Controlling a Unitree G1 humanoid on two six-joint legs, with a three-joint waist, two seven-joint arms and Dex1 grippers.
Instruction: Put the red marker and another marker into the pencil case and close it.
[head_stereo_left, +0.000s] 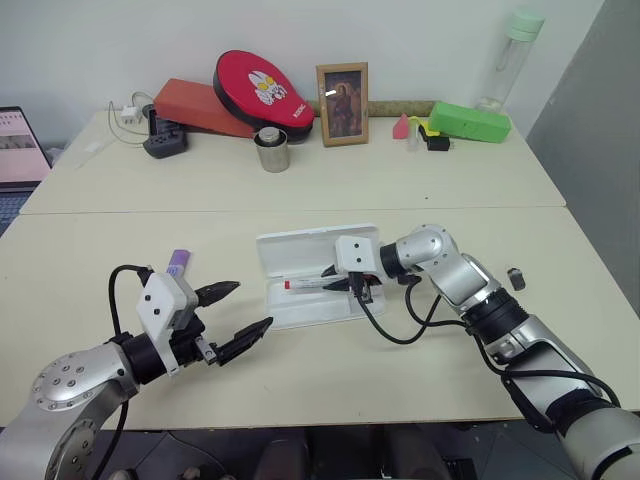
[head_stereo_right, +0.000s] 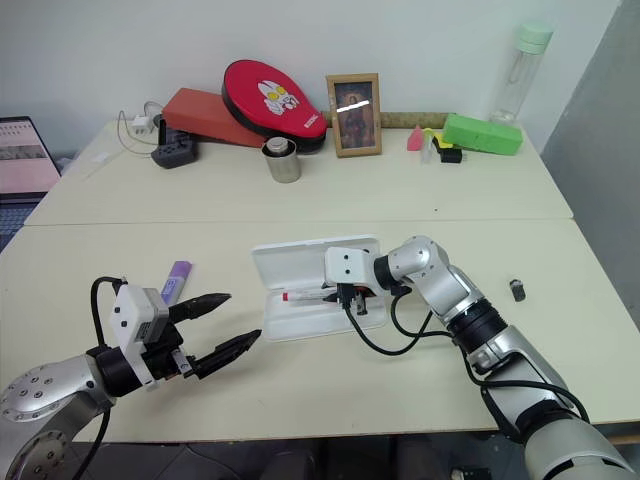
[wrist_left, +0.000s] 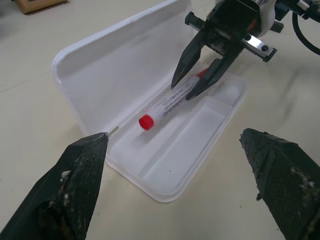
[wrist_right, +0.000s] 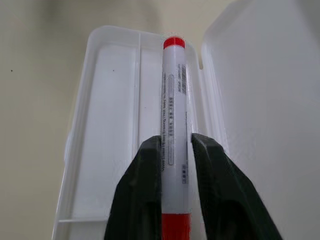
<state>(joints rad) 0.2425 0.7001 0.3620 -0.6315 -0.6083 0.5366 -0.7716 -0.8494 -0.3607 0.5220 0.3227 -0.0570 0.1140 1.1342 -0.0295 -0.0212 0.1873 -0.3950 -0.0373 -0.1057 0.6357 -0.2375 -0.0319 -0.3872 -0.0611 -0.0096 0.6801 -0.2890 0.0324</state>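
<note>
On the beige table (head_stereo_left: 400, 400), the right claw (wrist_left: 197, 82) pinches the red marker (wrist_left: 167, 102) over the open pencil case (wrist_left: 190, 150).

We see the pencil case (head_stereo_left: 300, 300), a flat white plastic box with rounded corners, lying open on the tabletop with its hinged lid tilted up and back on the far side; a low ridge divides its tray into long compartments. The red marker (wrist_left: 167, 103), a slim white barrel with printed text, a red cap and a red end, lies lengthwise over the tray on the side next to the lid; we cannot tell whether it touches the bottom. The purple marker (head_stereo_left: 178, 263), short and chunky with a paler lilac end, lies flat on the tabletop well apart from the case, on its left.
</note>
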